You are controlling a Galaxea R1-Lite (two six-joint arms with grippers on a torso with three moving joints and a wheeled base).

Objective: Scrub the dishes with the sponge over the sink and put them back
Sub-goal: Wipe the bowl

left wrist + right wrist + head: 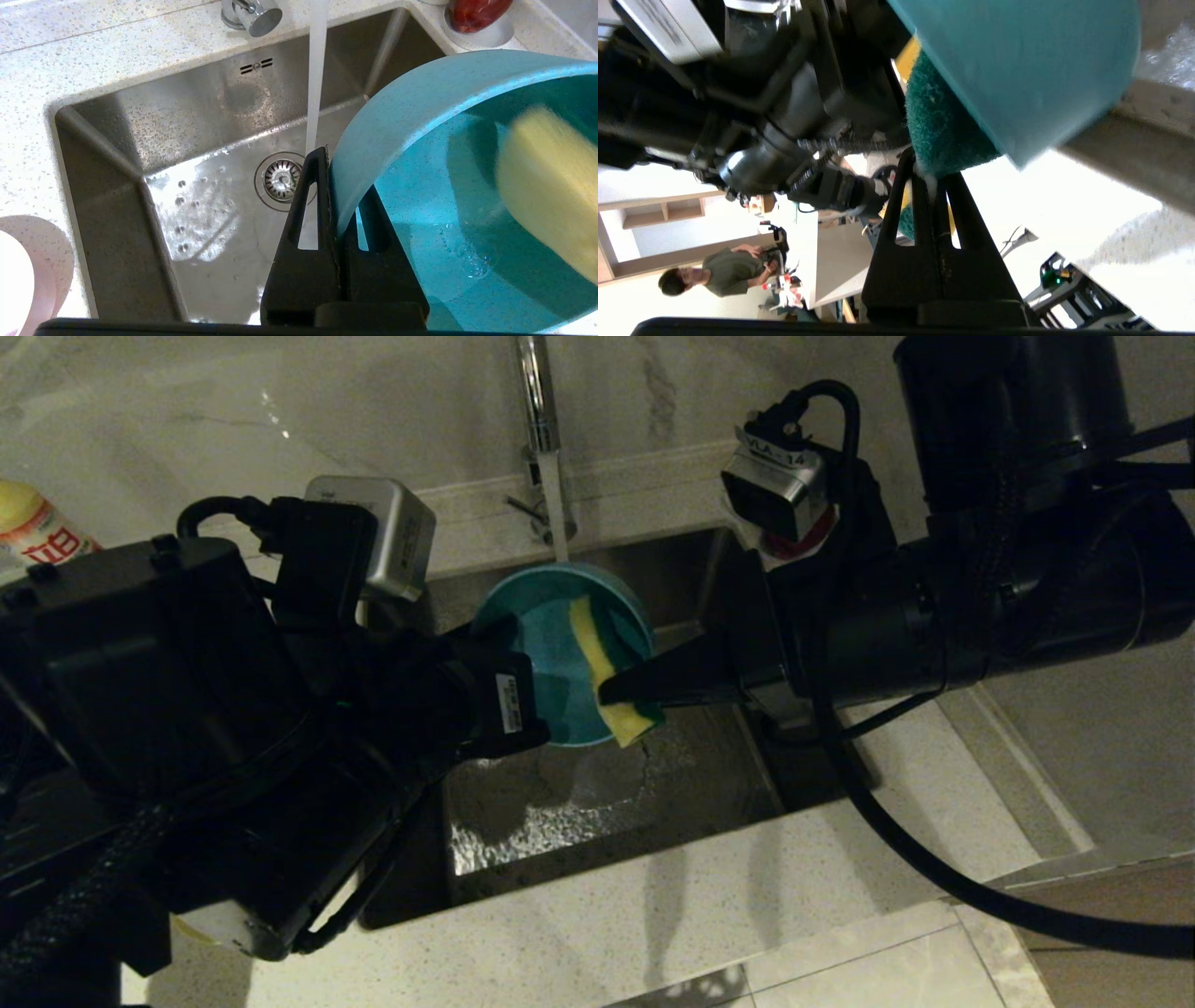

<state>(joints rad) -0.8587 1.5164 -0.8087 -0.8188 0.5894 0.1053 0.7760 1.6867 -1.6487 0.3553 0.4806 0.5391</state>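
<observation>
Both black arms fill the foreground over the sink (597,821). Left gripper (334,186) has its fingers clamped on the rim of the blue bowl (560,653), tilted under the running tap (537,401). Right gripper (611,691) pinches the sponge (607,677) tight, pressing it inside the bowl.

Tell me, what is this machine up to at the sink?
It is washing up. The left pincer is clamped on the rim of a light blue bowl, holding it tilted over the steel sink while the tap runs. The right pincer grips a yellow and green sponge and presses it inside the bowl.
</observation>
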